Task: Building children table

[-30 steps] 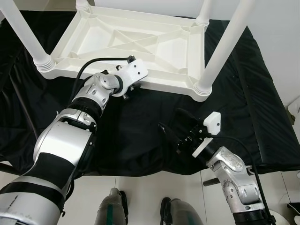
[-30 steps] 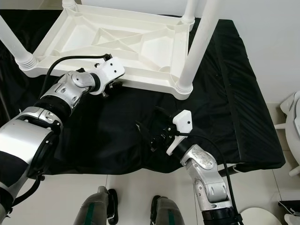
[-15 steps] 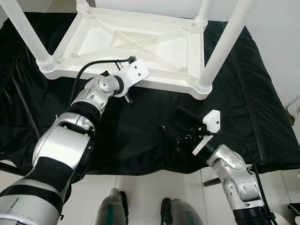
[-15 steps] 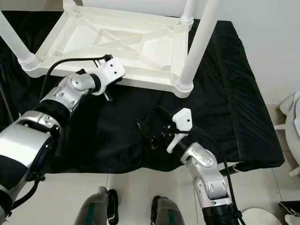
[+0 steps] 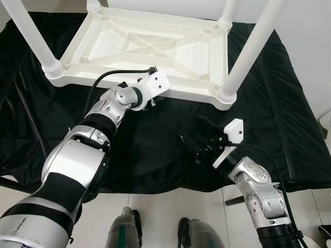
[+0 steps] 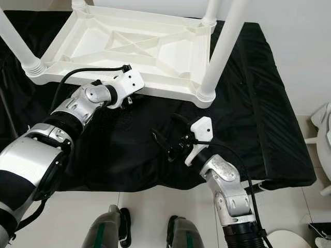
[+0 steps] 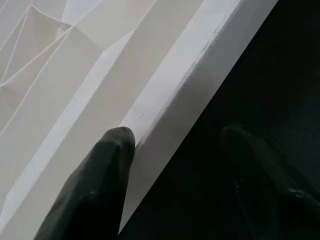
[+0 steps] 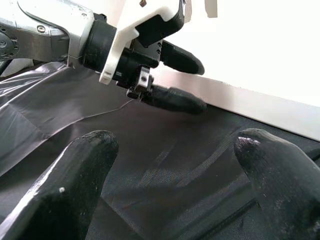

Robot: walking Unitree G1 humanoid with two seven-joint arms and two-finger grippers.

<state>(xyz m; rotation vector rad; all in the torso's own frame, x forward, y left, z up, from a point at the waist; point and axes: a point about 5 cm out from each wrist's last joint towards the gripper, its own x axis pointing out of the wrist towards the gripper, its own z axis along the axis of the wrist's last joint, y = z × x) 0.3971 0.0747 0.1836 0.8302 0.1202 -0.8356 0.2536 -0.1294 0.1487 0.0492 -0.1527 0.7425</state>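
Left gripper (image 8: 172, 80): jaws spread astride the near rim of the table (image 5: 150, 49), not clenched.
Right gripper (image 5: 199, 142): released, hovering over black cloth (image 5: 289, 119), near right.
Table: upside down, far centre.
Progress: legs look fitted; turning upright probably remains.

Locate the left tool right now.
In the left eye view the left tool is at the near long edge of the upturned white table, fingers open astride that rim, above the black cloth.

head pair overhead, wrist views close
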